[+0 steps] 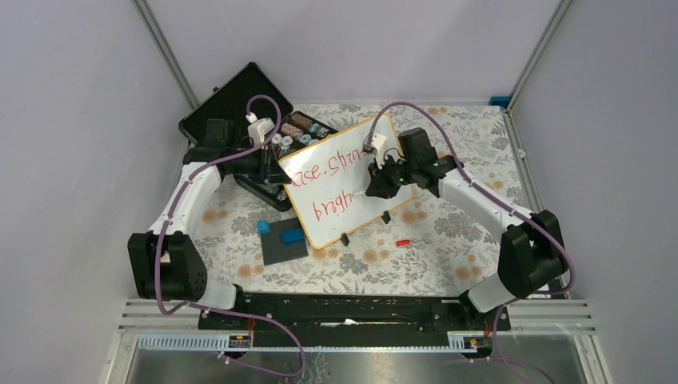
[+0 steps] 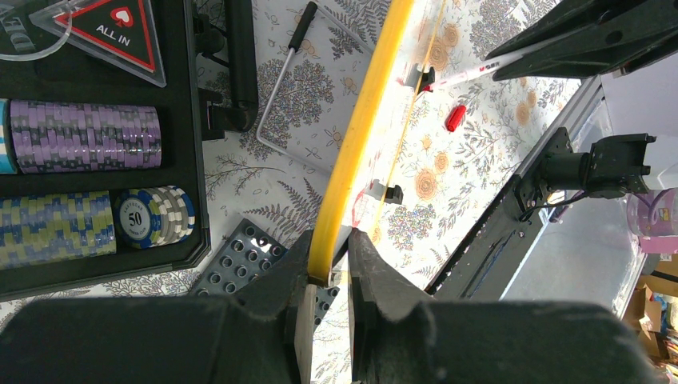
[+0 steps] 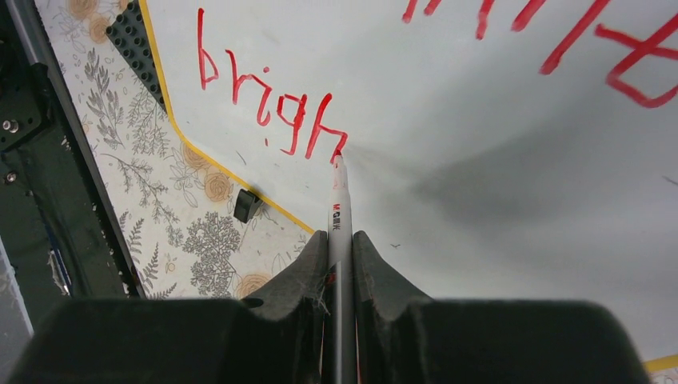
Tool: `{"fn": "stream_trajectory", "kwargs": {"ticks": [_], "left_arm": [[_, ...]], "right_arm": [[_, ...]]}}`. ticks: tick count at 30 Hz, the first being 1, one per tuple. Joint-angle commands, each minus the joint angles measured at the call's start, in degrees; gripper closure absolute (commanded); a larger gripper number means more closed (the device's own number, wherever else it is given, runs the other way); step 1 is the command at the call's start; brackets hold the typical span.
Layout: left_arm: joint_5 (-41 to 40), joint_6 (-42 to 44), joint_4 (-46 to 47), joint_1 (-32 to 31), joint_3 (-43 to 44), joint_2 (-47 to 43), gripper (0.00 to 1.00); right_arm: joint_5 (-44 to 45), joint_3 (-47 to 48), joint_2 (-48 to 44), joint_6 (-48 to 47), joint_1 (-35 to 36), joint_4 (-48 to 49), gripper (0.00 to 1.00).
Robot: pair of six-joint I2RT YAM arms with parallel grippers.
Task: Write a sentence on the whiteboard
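Red ink could smear or the last letter go crooked, we judge, if the marker (image 3: 339, 208), clenched in the right jaws with its tip touching the board just after the "h", presses too hard. The same could happen if the whiteboard (image 1: 344, 148) slips from the left jaws, which pinch its frame edge at the bottom centre of the left wrist view. The whiteboard sits skewed on the floral worktop (image 1: 448, 240) at the centre of the top view, and the sentence (image 3: 268, 108) reads roughly "rise shine" above an uneven "brigh", its final letter not yet written.
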Motion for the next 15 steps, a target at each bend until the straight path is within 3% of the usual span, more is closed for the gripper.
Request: {"fn": "stream_trajectory", "kwargs": {"ticks": [1, 15], "left_arm": [[-4.39, 3.73, 1.16, -1.36, -0.49, -0.21, 1.00], [-4.56, 3.61, 1.09, -1.36, -0.46, -0.14, 1.00]], "right_arm": [[-0.27, 3.43, -0.65, -0.11, -0.94, 0.35, 1.00], [1.83, 4.83, 2.34, 0.09, -0.94, 1.25, 1.00]]}}
